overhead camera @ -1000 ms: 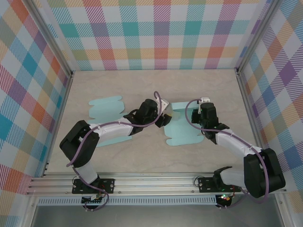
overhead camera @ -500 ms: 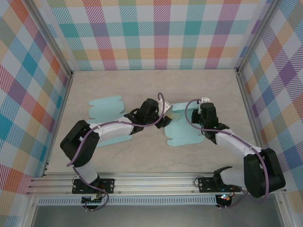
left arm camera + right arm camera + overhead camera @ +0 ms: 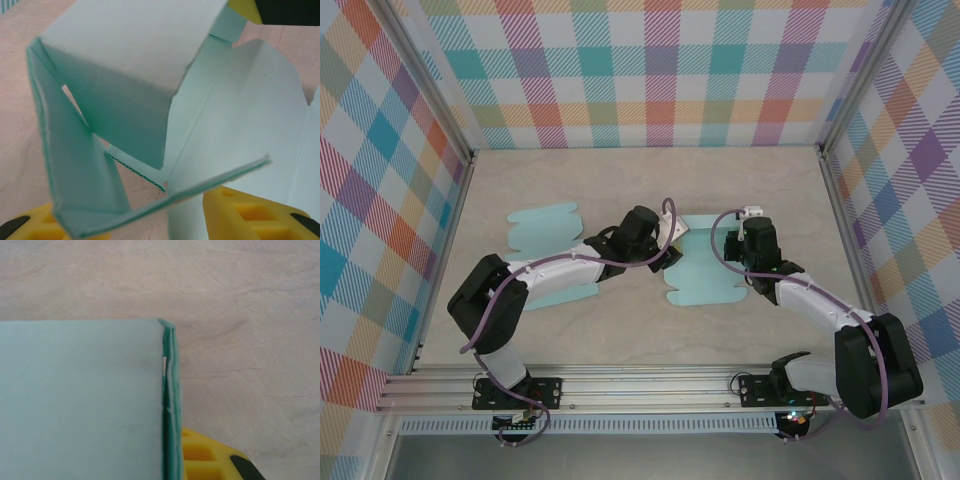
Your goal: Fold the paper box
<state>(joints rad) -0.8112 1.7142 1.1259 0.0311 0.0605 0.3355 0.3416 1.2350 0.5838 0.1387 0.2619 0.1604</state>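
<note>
Left gripper (image 3: 668,252) sits at the centre of the table (image 3: 620,180), at the left edge of the paper box (image 3: 705,275). In the left wrist view its jaws stand apart: one yellow finger (image 3: 30,225) is at the lower left and the other (image 3: 250,215) at the lower right. A folded flap of the box lies across the gap between them. The flap's lower corner is at the left-hand finger, but whether it touches cannot be told. Above the flap, a raised panel of the box stands tilted, creased into an upright wall. The rest of the blank lies flat on the table beyond it.

Right gripper (image 3: 740,245) is on the opposite, right side of the box, with its jaws closed on the cardboard. In the right wrist view a doubled teal edge runs down the middle of the frame, with a yellow finger (image 3: 205,457) just beside it at the bottom. The left wrist view shows a yellow fingertip (image 3: 245,10) at the top corner of the raised panel.

One more flat teal blank lies on the left of the table. The blank is partly covered by the left arm. Plaid walls (image 3: 650,70) enclose the table on three sides.
</note>
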